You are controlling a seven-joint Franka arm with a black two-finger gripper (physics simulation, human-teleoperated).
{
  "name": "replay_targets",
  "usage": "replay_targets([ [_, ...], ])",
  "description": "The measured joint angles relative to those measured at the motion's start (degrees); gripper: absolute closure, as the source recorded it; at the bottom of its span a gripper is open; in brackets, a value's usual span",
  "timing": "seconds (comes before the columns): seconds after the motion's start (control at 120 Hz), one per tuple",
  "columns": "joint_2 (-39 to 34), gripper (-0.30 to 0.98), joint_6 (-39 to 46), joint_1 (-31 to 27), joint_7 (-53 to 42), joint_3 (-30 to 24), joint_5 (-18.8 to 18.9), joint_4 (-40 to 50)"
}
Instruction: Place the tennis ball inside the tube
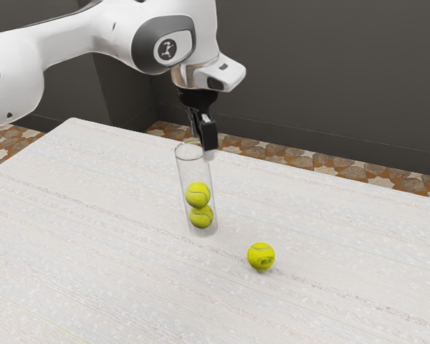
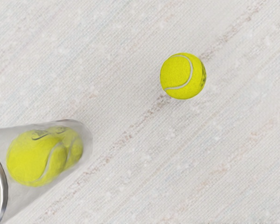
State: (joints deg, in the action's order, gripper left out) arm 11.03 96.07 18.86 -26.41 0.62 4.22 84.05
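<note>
Low in the exterior view, just right of its middle, the loose tennis ball [image 1: 261, 256] sits on the white table [image 1: 93, 251], near the tube [image 1: 195, 172] but not touching it. Up above, by the tube's rim [image 1: 188, 159], hangs the gripper [image 1: 208, 148] — I can't tell if it is spread or squeezed, but I see no ball in it. Two more balls [image 1: 198, 195] sit one on top of the other inside the tube. The step now, I think, is to go and get the loose ball. My hand should swing clear of the tube, since a bump might knock it over. Next, it should stop right over the ball's middle and go straight down, low enough to hug the fat part. A high pinch could make it pop out and roll. Squeeze gently — then lift straight up, higher than the rim.
</note>
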Motion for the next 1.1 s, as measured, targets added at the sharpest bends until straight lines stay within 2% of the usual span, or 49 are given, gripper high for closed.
replay_targets([
  [0.142, 1.6, 0.00, -0.2, -0.1, -1.8, -1.3, -0.8, 0.0],
  [0.367, 5.4, 0.00, 0.2, 0.2, -2.8, -1.7, -12.9, 3.1],
  [0.45, 7.7, 0.00, 0.7, 0.3, -2.3, -1.7, -15.6, 4.8],
  [0.65, 14.3, 0.00, 3.4, 1.2, -1.1, -1.5, -17.2, 5.3],
  [0.992, 17.3, 0.00, 12.1, 2.5, 0.1, -0.3, -17.7, 8.1],
  [1.1, 18.9, 0.00, 14.6, 2.6, 1.2, 0.3, -18.9, 8.1],
])
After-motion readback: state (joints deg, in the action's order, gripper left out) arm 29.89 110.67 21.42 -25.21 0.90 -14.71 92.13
